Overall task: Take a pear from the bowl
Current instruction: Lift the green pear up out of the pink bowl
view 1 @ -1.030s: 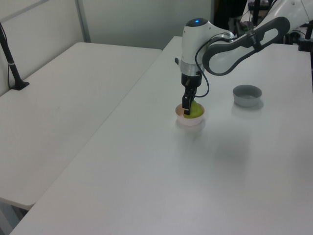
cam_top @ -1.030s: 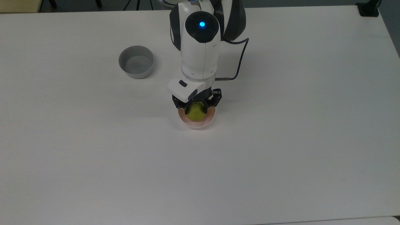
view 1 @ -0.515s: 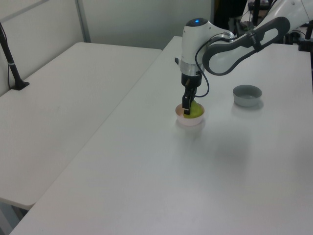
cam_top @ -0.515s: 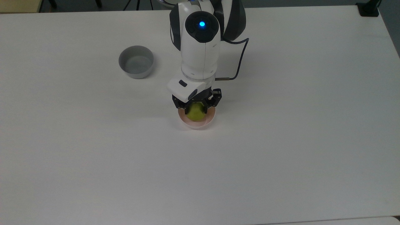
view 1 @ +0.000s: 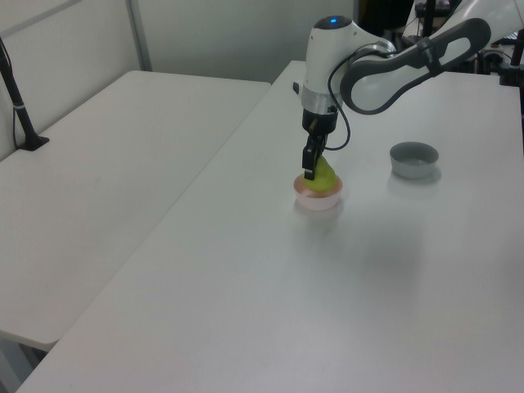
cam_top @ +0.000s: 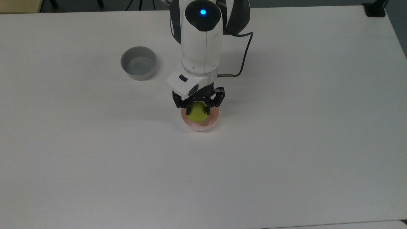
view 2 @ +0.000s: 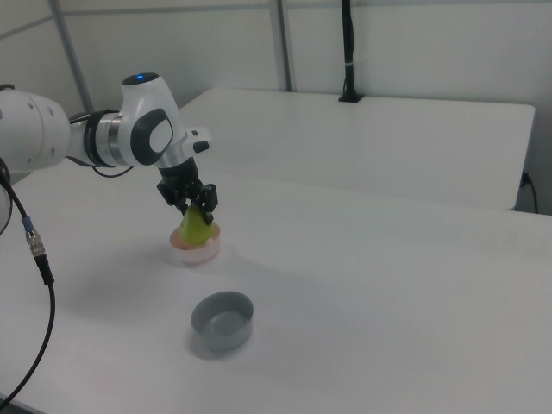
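Pear [cam_top: 196, 114]: yellow-green, pinched between the two black fingers of the gripper [cam_top: 197, 108], its lower part at or just above the rim of the pink bowl [cam_top: 212, 121], which stands near the middle of the white table [cam_top: 286, 143]; whether it hangs wholly free of the bowl cannot be told. Grey bowl [cam_top: 138, 63]: vacant, well apart toward the top view's upper left. Handling note, as a judgement: raise straight up with the squeeze steady, since the rounded fruit could slip or catch the rim and drag the light bowl.
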Robot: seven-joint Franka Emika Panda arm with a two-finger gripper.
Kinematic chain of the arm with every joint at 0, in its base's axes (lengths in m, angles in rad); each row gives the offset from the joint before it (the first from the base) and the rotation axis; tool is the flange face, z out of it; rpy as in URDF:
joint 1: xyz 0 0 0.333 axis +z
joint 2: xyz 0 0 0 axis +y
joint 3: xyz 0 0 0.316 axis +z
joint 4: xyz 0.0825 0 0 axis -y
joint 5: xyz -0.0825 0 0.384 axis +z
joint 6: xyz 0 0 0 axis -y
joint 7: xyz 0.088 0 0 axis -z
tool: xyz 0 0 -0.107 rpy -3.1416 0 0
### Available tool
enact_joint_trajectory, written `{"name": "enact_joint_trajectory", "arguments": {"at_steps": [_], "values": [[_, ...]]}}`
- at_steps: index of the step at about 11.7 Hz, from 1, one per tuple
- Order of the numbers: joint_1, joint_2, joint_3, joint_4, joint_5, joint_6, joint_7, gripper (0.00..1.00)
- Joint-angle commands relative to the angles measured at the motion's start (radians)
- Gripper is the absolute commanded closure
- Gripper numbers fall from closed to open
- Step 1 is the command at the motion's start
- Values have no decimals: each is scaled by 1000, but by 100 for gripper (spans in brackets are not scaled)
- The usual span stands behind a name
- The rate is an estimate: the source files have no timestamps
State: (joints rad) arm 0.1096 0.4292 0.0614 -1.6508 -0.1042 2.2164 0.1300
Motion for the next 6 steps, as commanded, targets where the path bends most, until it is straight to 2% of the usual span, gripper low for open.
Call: {"name": "enact_joint_trajectory", "arguments": {"at_steps": [1,6], "values": [[2,-47,-11,6,-6,-47,-7,98],[-45,-105,-15,23,1,-102,-81,100]]}}
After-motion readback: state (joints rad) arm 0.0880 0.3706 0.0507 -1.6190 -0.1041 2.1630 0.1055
